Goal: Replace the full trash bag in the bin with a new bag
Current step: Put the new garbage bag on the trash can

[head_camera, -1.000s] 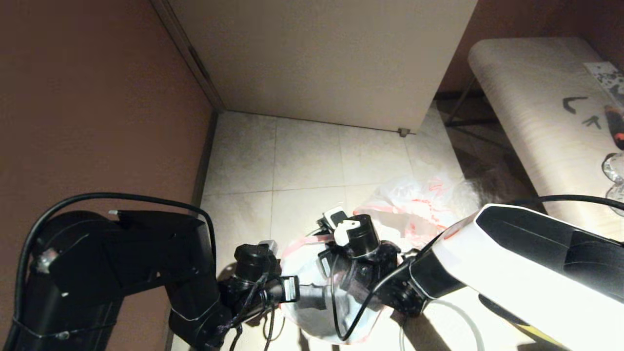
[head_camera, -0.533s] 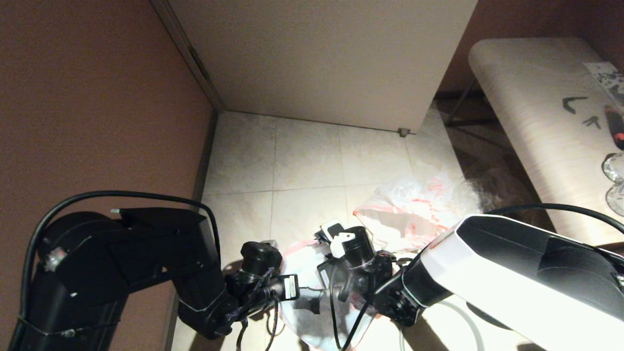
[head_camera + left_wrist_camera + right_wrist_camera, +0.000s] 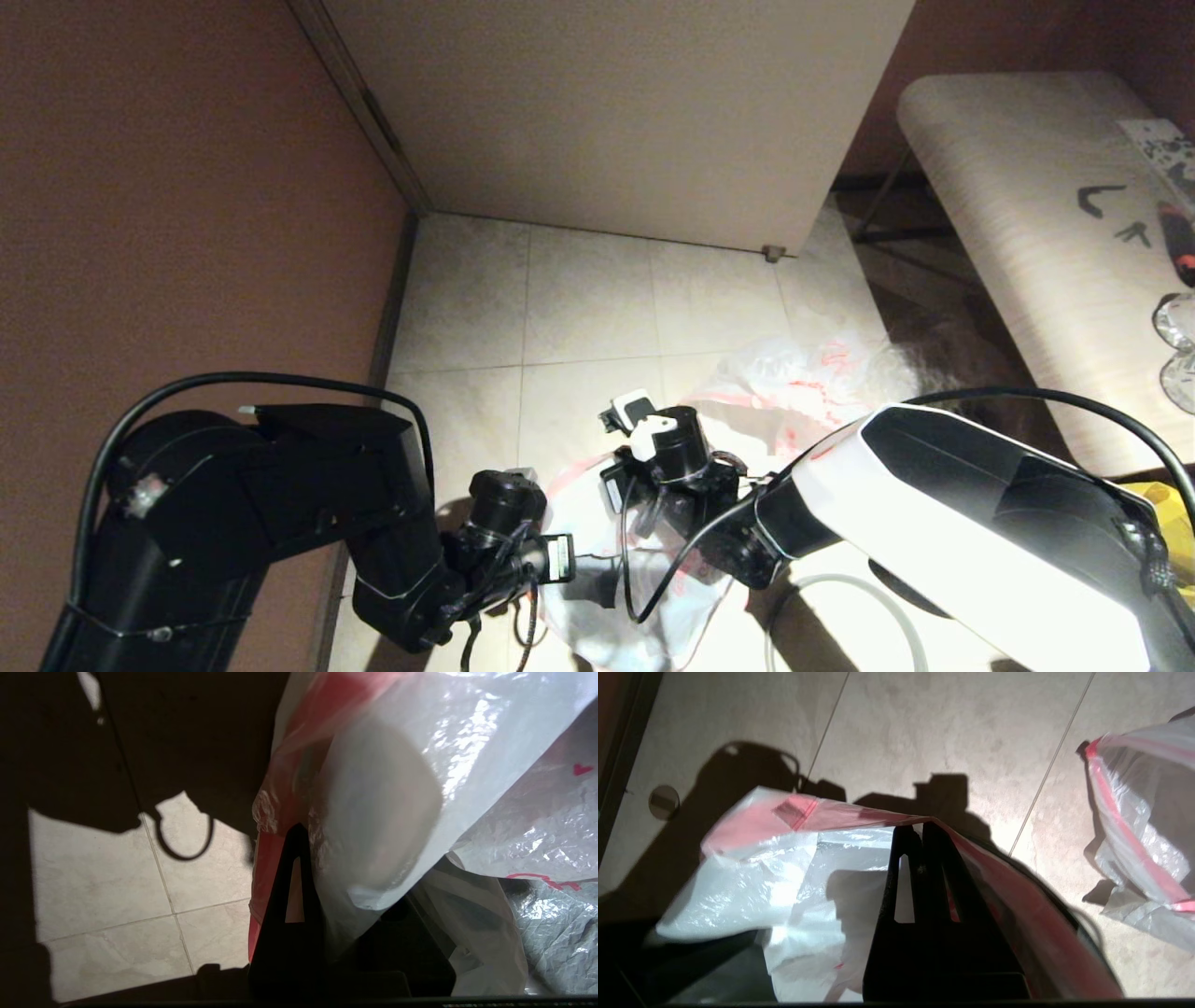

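Right hand (image 3: pixel 920 830) pinched shut on new bag (image 3: pixel 784 868) edge; left hand (image 3: pixel 303 835) likewise, per wrist views only.

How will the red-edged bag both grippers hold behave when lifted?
The held bag is probably floppy: its film crumples and sags between the left gripper and right gripper. A rounded shape shows through, so it may hang weighted and swing.

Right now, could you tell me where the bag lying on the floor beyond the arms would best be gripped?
Probably at the red-edged rim of the floor bag, coming from above: the bag lies slumped on the tiles, and that doubled edge stands up in a ridge.
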